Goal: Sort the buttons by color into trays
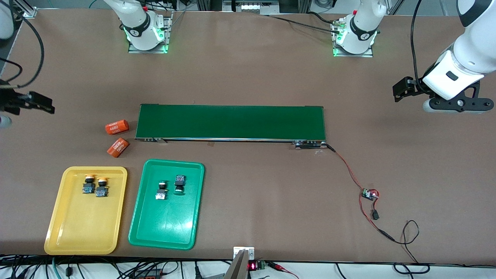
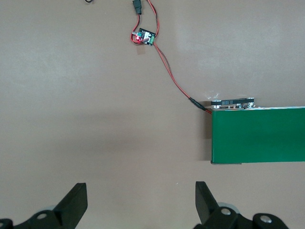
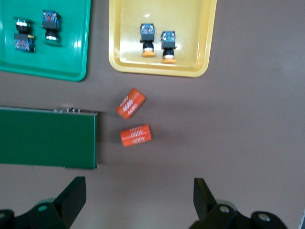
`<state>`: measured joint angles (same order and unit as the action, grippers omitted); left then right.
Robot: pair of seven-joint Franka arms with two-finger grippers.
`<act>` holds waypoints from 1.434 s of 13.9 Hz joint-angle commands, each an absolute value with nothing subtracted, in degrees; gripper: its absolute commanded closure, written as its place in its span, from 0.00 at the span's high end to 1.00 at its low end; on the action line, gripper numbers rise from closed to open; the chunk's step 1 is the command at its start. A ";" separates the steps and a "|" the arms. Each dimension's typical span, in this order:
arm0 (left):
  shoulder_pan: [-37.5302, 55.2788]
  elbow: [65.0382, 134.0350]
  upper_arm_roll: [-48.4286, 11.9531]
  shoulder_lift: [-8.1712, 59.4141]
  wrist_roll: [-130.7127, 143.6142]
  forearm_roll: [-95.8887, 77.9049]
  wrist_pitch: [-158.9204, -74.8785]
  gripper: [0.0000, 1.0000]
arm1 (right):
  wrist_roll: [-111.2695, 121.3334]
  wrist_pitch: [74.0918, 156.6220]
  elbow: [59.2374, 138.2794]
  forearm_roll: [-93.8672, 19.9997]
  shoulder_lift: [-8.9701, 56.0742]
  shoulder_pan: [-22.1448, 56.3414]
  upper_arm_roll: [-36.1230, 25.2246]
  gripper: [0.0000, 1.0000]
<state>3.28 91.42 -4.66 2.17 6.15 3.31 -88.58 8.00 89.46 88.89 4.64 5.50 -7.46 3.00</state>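
Observation:
The yellow tray point(image 1: 81, 224) holds two yellow-capped buttons point(image 1: 88, 185) point(image 1: 102, 187) side by side. The green tray point(image 1: 166, 224) beside it holds two green-capped buttons point(image 1: 161, 190) point(image 1: 179, 183). The right wrist view shows both trays point(image 3: 190, 52) point(image 3: 71, 57), the yellow-capped buttons point(image 3: 147, 39) point(image 3: 167, 45) and the green-capped buttons point(image 3: 23, 38) point(image 3: 51, 26). My right gripper point(image 1: 46, 105) point(image 3: 138, 198) is open and empty, up over bare table at the right arm's end. My left gripper point(image 1: 399, 90) point(image 2: 140, 202) is open and empty, up over bare table at the left arm's end.
A long dark green belt point(image 1: 232, 122) point(image 2: 257, 136) point(image 3: 47, 138) lies across the table's middle. Two orange cylinders point(image 1: 117, 127) point(image 1: 118, 147) lie by its end toward the right arm. A red wire runs from the belt to a small circuit board point(image 1: 369, 194) point(image 2: 144, 37).

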 commanded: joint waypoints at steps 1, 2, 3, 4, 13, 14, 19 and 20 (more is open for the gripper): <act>2.99 91.41 -4.83 1.41 6.42 3.78 -87.71 1.00 | 8.00 86.67 95.87 3.43 -2.70 -6.86 2.46 1.00; 2.90 91.41 -4.83 1.41 6.42 3.78 -87.63 1.00 | 8.00 85.62 96.15 3.25 -3.51 -7.03 2.29 1.00; 2.90 91.41 -4.92 1.41 6.33 3.78 -87.63 1.00 | 8.00 84.13 96.07 3.25 -3.52 -7.12 2.37 1.00; 2.90 91.41 -4.92 1.41 6.33 3.78 -87.54 1.00 | 8.00 83.94 96.15 3.16 -3.43 -7.12 2.37 1.00; 2.90 91.41 -4.92 1.41 6.33 3.78 -87.54 1.00 | 7.91 83.76 95.62 3.25 -1.76 -1.84 -1.14 1.00; 2.90 91.41 -4.92 1.41 6.24 3.78 -87.63 1.00 | 7.91 83.59 95.62 3.25 -1.84 -1.93 -1.14 1.00; 3.08 91.32 -4.92 1.41 6.33 3.78 -87.71 1.00 | 7.21 83.58 95.54 3.69 -1.58 -2.02 -1.23 1.00; 3.08 91.41 -4.92 1.41 6.33 3.78 -87.54 1.00 | 7.29 83.58 95.54 3.78 -1.50 -2.02 -1.23 1.00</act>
